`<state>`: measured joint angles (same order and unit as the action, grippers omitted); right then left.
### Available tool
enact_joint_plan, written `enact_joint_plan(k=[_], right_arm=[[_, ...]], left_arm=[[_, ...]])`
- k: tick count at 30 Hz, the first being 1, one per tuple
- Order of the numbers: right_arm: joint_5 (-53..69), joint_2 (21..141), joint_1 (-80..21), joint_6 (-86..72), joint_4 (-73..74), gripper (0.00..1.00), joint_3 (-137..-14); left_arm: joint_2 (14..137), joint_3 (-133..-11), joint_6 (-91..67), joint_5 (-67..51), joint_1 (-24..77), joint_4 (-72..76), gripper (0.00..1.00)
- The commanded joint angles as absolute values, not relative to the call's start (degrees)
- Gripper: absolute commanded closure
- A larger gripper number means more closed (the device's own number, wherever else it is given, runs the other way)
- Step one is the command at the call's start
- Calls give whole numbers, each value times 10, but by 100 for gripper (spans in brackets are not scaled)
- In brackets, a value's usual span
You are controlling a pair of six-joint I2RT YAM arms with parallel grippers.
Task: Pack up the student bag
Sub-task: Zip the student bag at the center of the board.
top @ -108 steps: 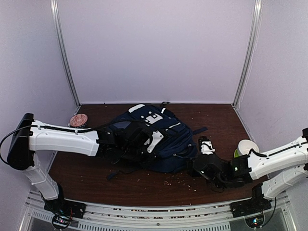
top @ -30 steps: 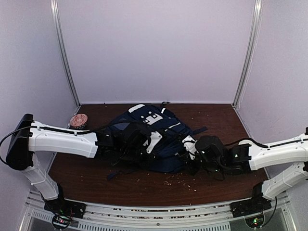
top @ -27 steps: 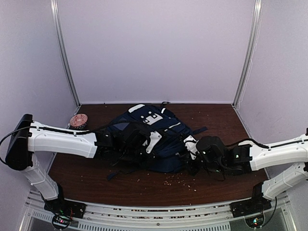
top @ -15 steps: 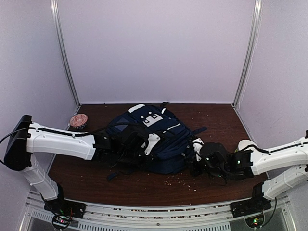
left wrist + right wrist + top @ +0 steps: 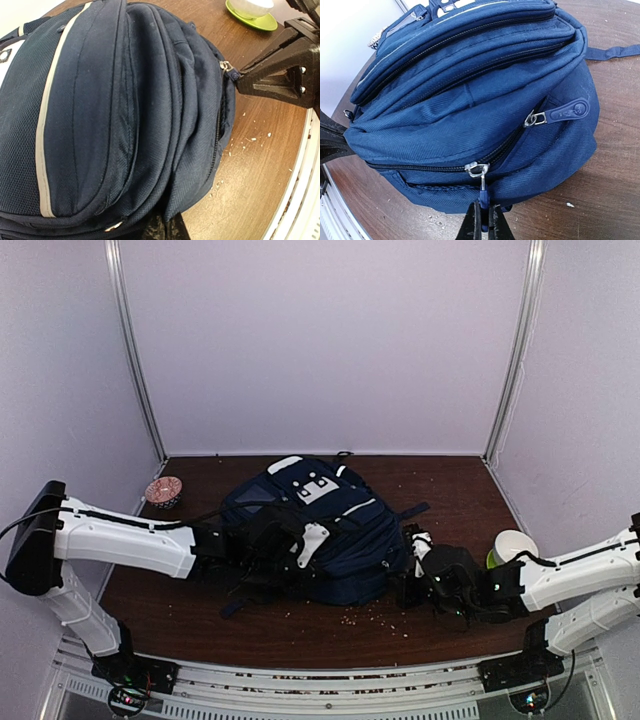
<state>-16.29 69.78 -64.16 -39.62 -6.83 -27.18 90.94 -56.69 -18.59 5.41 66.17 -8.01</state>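
Navy backpack point(image 5: 335, 525) mid-table point(image 5: 200, 610), right gripper point(image 5: 483, 221) pinching its front zipper pull point(image 5: 482, 196), left gripper point(image 5: 162, 231) clenched on backpack fabric, cup point(image 5: 513, 545) near right edge

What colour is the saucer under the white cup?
The saucer is lime green, seen best in the left wrist view.

The student bag point(image 5: 335, 520) lies between my left gripper point(image 5: 162, 231) and right gripper point(image 5: 483, 220); a cup point(image 5: 513, 543) stands right of the bag.
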Motion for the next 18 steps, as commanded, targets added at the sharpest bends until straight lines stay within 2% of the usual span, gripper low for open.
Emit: enact_joint_plan(k=[1, 18], right_arm=[[-177, 696, -632, -435, -57, 100, -239], [-227, 693, -632, -473, -17, 100, -239]], left_arm=[[864, -539, -194, 52, 669, -72, 100], [828, -470, -223, 63, 669, -52, 100]])
